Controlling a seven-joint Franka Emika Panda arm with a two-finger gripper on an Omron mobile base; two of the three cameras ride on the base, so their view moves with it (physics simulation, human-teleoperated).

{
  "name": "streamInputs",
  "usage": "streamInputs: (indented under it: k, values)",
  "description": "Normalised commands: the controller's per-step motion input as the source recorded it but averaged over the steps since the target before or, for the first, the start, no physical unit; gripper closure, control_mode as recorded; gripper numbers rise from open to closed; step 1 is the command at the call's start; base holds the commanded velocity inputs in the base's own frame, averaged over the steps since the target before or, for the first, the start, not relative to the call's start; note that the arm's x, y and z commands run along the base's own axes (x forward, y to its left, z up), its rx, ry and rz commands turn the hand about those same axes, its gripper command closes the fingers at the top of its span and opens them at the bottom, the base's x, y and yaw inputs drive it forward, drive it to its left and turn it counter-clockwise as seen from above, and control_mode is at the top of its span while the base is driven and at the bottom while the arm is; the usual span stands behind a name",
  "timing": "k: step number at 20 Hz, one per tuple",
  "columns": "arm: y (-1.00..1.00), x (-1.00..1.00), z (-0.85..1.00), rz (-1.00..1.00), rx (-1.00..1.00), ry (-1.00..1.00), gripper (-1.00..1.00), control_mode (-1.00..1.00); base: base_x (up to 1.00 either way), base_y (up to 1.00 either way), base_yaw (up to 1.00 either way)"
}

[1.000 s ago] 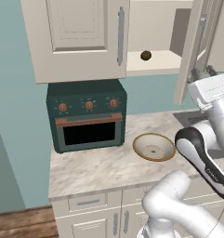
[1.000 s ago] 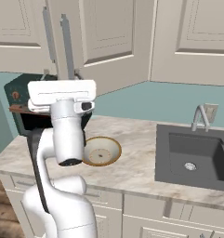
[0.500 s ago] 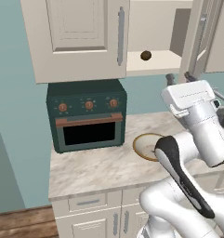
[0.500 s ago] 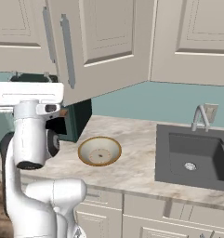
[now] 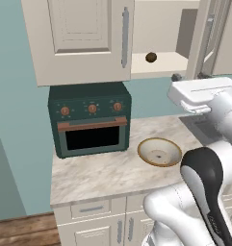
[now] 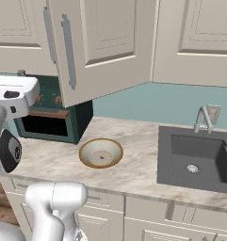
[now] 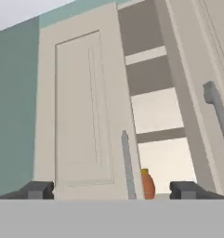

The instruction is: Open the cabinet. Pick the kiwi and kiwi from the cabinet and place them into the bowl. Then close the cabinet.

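I see one small dark olive-brown kiwi on the open cream cabinet's shelf, 12 o'clock above the tan-rimmed bowl. Gripper released, empty. Risk: clipping the swung door; second kiwi probably hidden.

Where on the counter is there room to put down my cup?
There is bare marble in front of the toaster oven, out to the counter's front edge, and more between the bowl and the sink. The back left corner is crowded: the oven fills it. The open cabinet door hangs above the bowl, so mind your head.
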Motion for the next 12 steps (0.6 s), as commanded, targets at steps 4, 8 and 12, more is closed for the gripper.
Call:
streamInputs:
  k: [4,8,12]
  values:
    - [0.08,-0.16,-1.0,0.0,-0.62,0.77,-1.0,-1.0,0.0,0.0,0.0]
    - [0.34,0.01,-0.35,0.05,-0.19,0.2,-1.0,-1.0,0.0,0.0,0.0]
    - [0.49,0.0,0.0,-0.06,-0.08,-0.14,-1.0,-1.0,0.0,0.0,0.0]
